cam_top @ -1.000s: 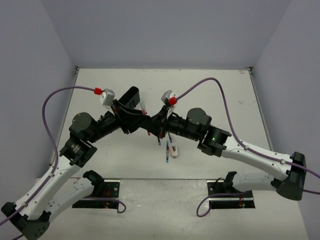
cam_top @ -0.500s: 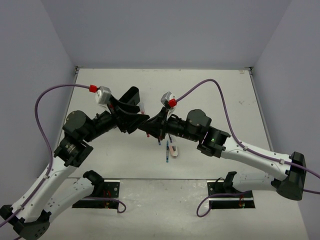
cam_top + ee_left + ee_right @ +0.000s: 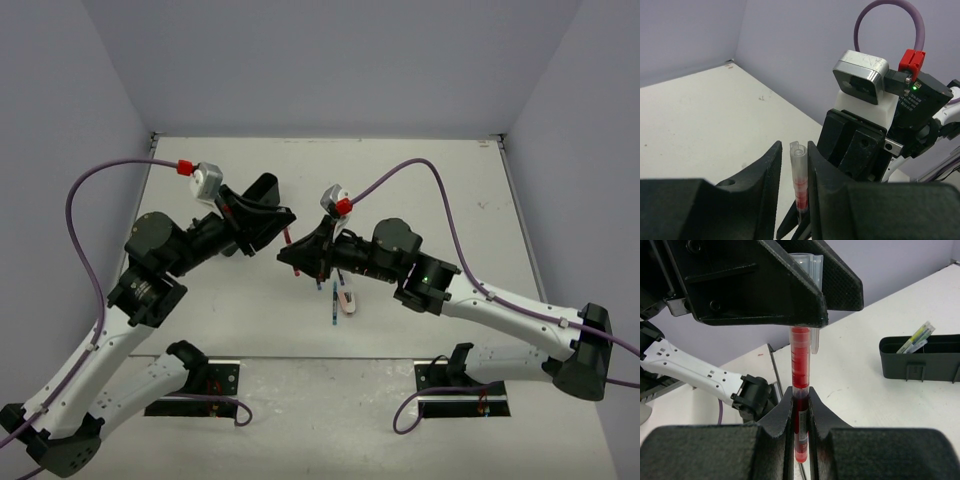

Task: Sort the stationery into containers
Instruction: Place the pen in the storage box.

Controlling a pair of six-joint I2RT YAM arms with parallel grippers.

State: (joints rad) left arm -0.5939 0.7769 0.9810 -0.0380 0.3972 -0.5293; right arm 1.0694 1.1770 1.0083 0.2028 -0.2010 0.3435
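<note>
Since a second back, left arm [image 3: 150, 265] has moved up a little, keeping my left gripper [image 3: 794, 150] near centre; right arm [image 3: 440, 285] barely shifted. Left side first: left wall [image 3: 60, 150] is near that elbow, so little room to back out. Tray [image 3: 935, 367] stands just beyond the left gripper in the top view, with one yellow-green pen [image 3: 916, 336] already leaning in it. Left gripper fingers sit close on either side of the clear cap end of the red pen [image 3: 800, 360]. Wrist view leaves a sliver on one side, so I cannot tell if it is truly clamped. Pen is held off the surface [image 3: 450, 190] between both grippers. Right gripper [image 3: 800, 399] is pressed together on the pen's lower barrel, a firm pinch. Step, as I judge it: mid-air handover of the red pen, right to left, for the drop into the tray. Next move calls for a sure left hold before the right lets go, and no pulling while both clamp. Under the right gripper, blue pen [image 3: 333, 308] and pinkish eraser [image 3: 347, 300] lie loose, unsorted. Right half of the surface is open, good room to retreat there.
</note>
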